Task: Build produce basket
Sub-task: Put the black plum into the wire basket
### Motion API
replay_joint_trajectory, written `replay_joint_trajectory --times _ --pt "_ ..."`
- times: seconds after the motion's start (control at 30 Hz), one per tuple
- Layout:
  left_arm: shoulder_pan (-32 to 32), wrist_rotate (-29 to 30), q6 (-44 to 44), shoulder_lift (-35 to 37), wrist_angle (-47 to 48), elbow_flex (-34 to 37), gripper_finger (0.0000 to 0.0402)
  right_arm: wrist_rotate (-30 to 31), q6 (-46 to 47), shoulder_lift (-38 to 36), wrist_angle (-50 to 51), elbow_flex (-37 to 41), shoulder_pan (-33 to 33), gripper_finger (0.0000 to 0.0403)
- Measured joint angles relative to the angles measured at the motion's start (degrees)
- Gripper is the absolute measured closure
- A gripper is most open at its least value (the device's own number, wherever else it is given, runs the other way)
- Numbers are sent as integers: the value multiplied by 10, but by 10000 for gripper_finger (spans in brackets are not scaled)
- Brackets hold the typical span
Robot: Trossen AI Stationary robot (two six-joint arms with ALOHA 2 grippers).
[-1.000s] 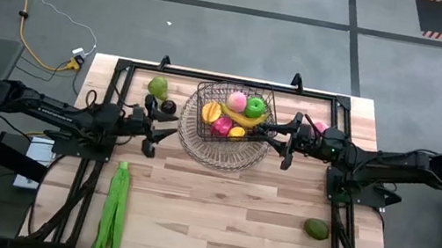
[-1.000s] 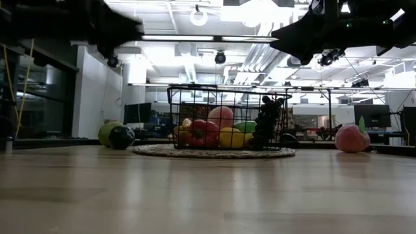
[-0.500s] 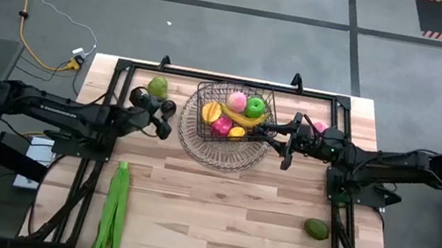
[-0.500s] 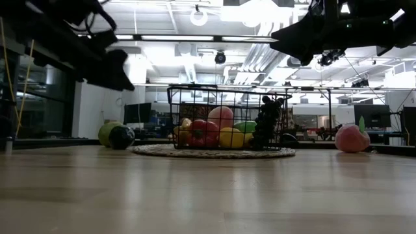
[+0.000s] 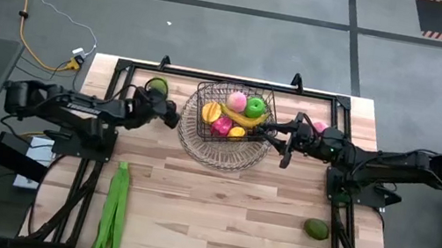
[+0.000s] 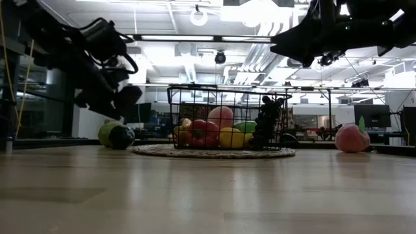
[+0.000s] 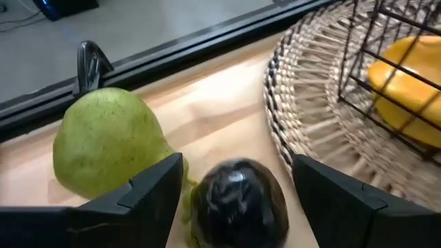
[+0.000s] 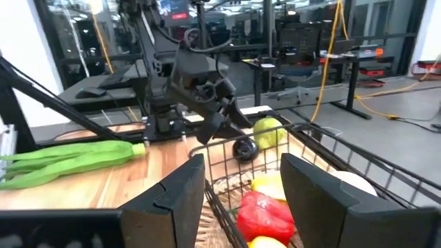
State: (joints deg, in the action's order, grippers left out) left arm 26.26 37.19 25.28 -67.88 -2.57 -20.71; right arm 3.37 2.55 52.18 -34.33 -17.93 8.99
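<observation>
Two arms flank the wire basket [image 5: 231, 124] on its woven mat [image 5: 199, 148] at the table's far middle, seen from above; the left gripper [image 5: 168, 114] hangs over a dark round fruit beside the pear [image 5: 157, 86], while green pods [image 5: 113, 211] lie near the front edge. At table height, the dark fruit [image 6: 121, 136] sits touching the pear [image 6: 106, 132], left of the basket [image 6: 227, 117]. From the left wrist, the fingers [image 7: 145, 200] stand wide apart, straddling the dark fruit [image 7: 238, 201], not yet gripping. A clean pick likely means dropping straight down, centred, and closing without nudging the pear [image 7: 110, 145]. From the right wrist, the right gripper [image 8: 238, 189] waits at the basket rim [image 8: 310, 141], fingers apart, empty.
</observation>
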Motion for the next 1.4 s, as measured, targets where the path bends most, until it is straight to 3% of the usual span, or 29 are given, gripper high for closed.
replay_joint_trajectory --times 0.17,0.57,0.93,1.23,1.4 --pt "15 -14 -19 -33 -51 0 139 1 0 0 10 0 0 222" --pt "56 -35 -15 -110 -53 0 139 1 1 0 11 0 0 222" --pt "57 -35 -15 -117 -52 -1 141 1 1 0 11 0 0 222" --pt "57 -35 -19 -116 -51 -1 192 1 0 0 11 0 0 222" --pt "57 -36 -26 -115 -51 -1 198 1 0 0 11 0 0 222"
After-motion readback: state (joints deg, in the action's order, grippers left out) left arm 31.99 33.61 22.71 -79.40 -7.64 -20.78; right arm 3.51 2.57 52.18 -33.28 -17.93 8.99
